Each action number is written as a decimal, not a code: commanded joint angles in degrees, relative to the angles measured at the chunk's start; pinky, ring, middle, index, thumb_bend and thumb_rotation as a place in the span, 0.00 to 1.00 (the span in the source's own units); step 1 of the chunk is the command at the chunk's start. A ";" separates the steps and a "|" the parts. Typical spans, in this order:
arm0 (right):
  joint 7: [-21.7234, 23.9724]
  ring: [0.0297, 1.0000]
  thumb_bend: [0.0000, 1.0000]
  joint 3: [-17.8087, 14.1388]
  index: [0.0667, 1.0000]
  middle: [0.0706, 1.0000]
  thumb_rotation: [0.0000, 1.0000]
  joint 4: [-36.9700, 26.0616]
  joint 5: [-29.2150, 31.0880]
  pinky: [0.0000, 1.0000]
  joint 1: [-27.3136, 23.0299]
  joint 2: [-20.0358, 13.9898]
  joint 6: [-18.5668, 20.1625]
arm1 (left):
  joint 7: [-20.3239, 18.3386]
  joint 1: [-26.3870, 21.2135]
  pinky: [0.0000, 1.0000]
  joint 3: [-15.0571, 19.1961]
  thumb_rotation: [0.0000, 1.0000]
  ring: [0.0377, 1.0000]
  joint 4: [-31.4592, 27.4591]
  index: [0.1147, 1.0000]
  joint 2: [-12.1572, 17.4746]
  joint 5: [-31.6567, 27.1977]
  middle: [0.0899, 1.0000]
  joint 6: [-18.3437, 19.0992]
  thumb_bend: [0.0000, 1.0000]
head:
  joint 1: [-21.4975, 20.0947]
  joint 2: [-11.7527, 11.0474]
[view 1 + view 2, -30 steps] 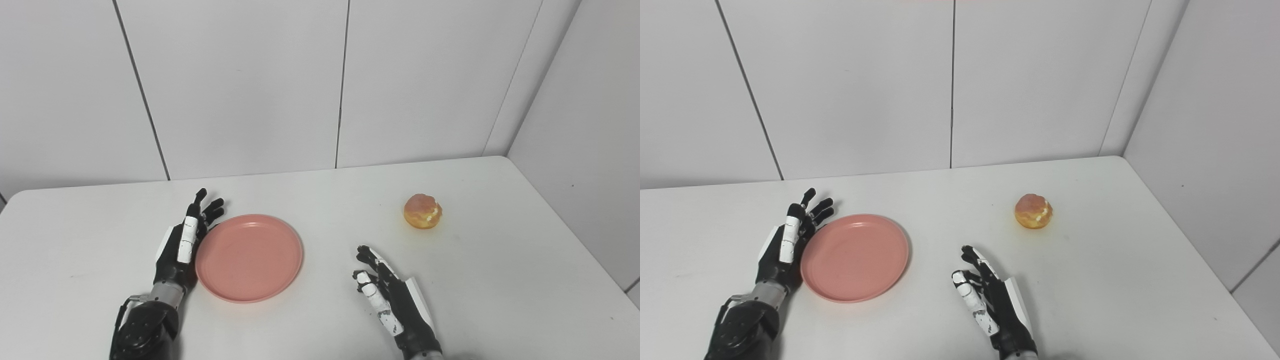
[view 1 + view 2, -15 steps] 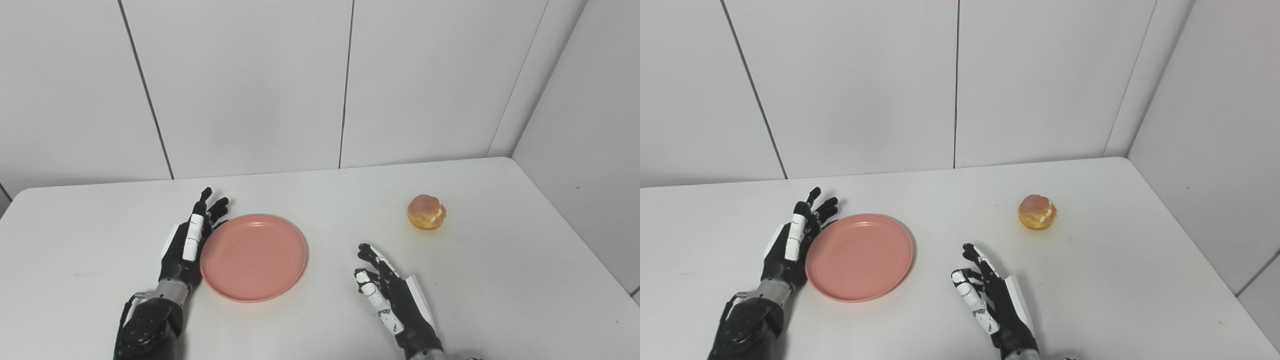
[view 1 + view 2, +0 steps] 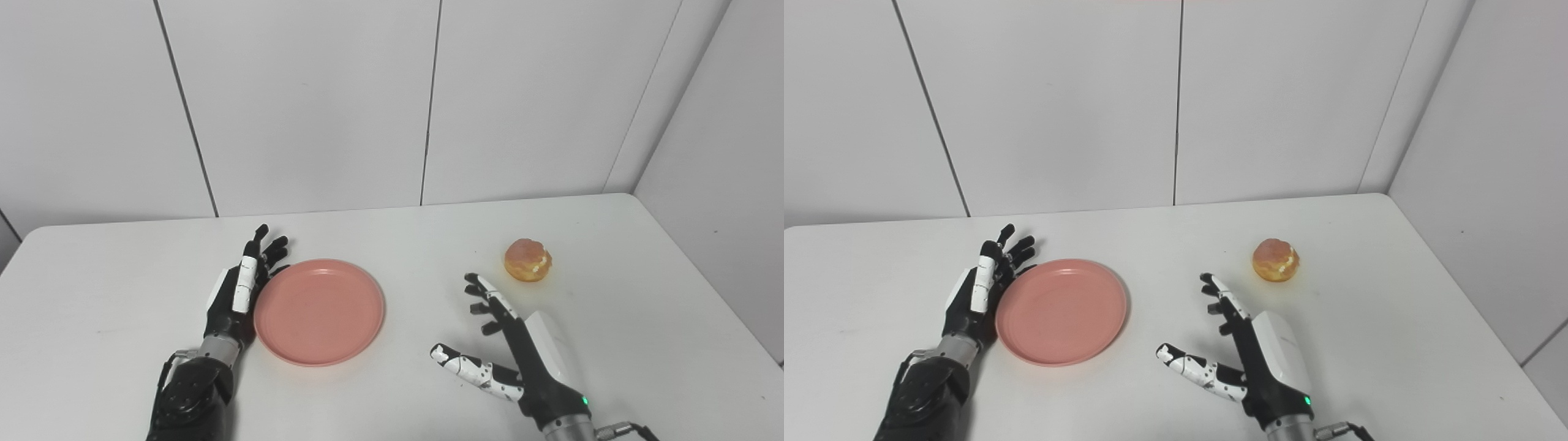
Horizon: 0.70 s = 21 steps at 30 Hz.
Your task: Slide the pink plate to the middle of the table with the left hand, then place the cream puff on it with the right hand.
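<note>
A pink plate (image 3: 319, 310) lies flat on the white table (image 3: 92, 294), left of the middle. My left hand (image 3: 237, 298) rests edge-on against the plate's left rim, fingers straight and apart, holding nothing. The cream puff (image 3: 527, 260), golden with a pinkish top, sits at the right, far from the plate. My right hand (image 3: 511, 343) hovers between plate and puff, open wide with the thumb spread to the left. Its fingertips point to the left of the puff and stop a short way from it.
White wall panels stand close behind the table, and another wall runs along the right side. The table's right edge (image 3: 710, 288) lies well beyond the cream puff.
The camera has shifted a little, moving the scene rightward. My right hand has risen, spread its thumb wide and reached forward toward the cream puff. My left hand stays against the plate's rim.
</note>
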 commanded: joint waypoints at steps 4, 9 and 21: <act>5.87 0.81 1.00 -2.55 0.91 0.90 0.34 -4.25 -0.60 0.66 -4.43 -4.01 1.25 | -0.54 -0.90 0.83 -0.22 0.97 0.92 1.59 0.99 -0.64 -0.14 0.89 0.12 0.95 | 0.14 -0.43; 12.16 0.87 1.00 -4.70 0.89 0.94 0.29 -5.63 -1.73 0.71 -8.88 -8.14 3.31 | -0.73 -1.01 0.83 -0.19 0.96 0.92 2.38 0.99 -0.72 -0.21 0.89 -0.77 0.95 | 0.37 -0.61; 25.04 0.91 1.00 -5.93 0.85 0.94 0.31 -2.68 -9.26 0.75 -20.81 -20.60 4.44 | -0.51 -0.80 0.85 -0.19 0.96 0.93 2.13 1.00 -1.28 -0.21 0.90 -0.56 0.93 | 1.17 -1.18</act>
